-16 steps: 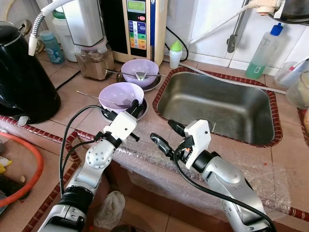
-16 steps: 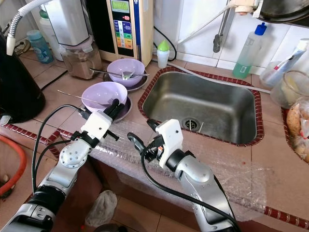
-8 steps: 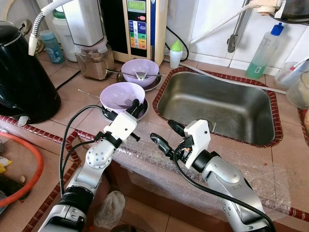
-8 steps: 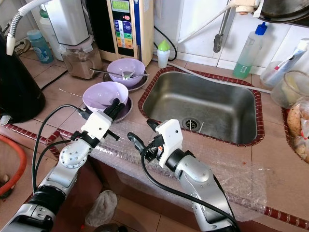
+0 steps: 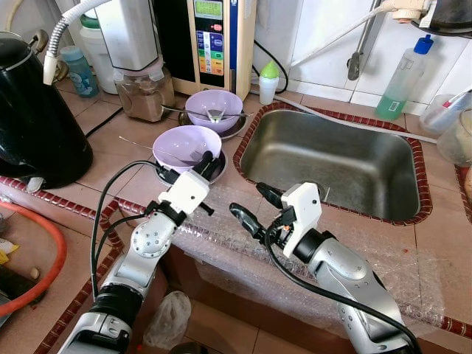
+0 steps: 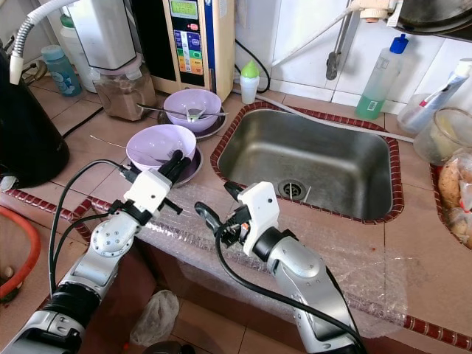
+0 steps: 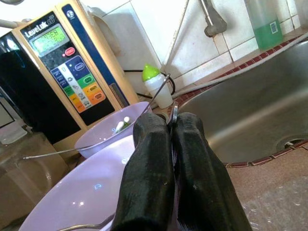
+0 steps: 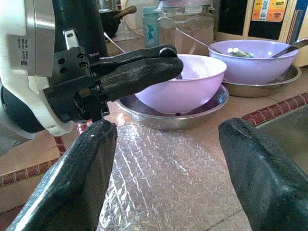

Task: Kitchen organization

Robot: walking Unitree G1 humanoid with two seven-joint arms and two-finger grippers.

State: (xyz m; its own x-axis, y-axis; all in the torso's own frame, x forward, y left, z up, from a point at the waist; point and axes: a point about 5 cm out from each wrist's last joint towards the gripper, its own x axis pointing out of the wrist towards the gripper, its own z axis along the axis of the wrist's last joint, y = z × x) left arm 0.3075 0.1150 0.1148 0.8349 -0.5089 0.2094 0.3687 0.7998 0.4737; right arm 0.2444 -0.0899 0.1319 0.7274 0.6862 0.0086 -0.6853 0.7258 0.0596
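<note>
Here, "LeveLuk" dispenser [image 7: 62,72]; left end effector [image 7: 174,126] pinched, perhaps at bowl rim [image 7: 173,115]; right end effector [image 8: 163,159] wide, empty

Two silver metal arms, rounded segments, round elbow joint on left arm [image 5: 153,240] ringed with small dark screws. Right arm [image 5: 346,273] smooth, grey-silver, tapering toward wrist. White boxy wrist housing on each; black bracket with small holes and screws beneath housing. Left gripper [image 5: 207,159]: two long black fingers, matte, rounded tips. Right gripper [image 5: 253,205]: same black fingers, thick, slightly glossy. Black cables loop outside both arms, from wrist back toward forearm. Black ribbed collar low on left forearm.
</note>
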